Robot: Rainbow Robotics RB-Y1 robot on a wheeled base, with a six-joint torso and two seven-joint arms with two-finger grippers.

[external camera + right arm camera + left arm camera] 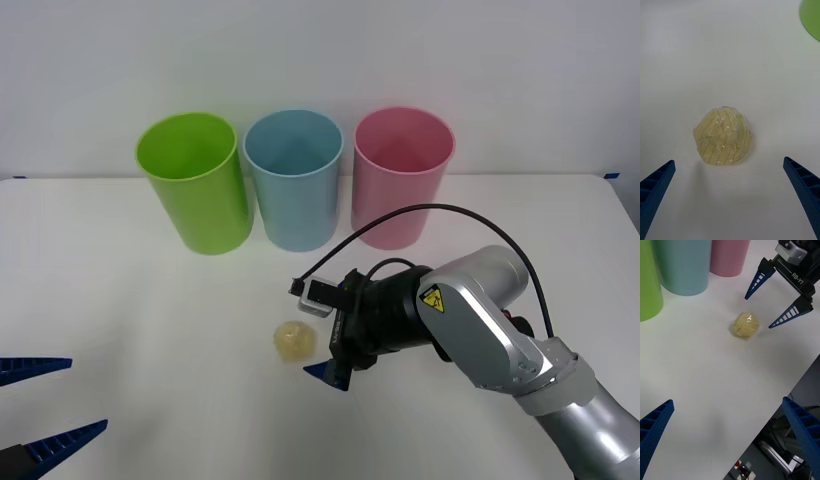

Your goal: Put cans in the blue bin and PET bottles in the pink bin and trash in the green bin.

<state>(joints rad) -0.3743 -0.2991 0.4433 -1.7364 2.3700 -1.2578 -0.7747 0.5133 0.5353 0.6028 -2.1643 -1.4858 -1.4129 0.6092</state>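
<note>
The trash (294, 341), a pale yellowish wrinkly lump, lies on the white table in front of the bins. My right gripper (320, 340) hovers open just to its right, low over the table, its blue fingers (655, 187) wide apart with the trash (723, 136) ahead of them and untouched. From the left wrist view the right gripper (758, 312) stands beside the trash (746, 325). The green bin (195, 185), blue bin (293, 195) and pink bin (400, 195) stand upright in a row at the back. My left gripper (88, 395) rests open at the near left. Cans and PET bottles are out of view.
A white wall rises right behind the bins. The table's near edge (775, 405) drops to dark floor and equipment below. A black cable (440, 215) loops above my right wrist. The three bins stand close side by side.
</note>
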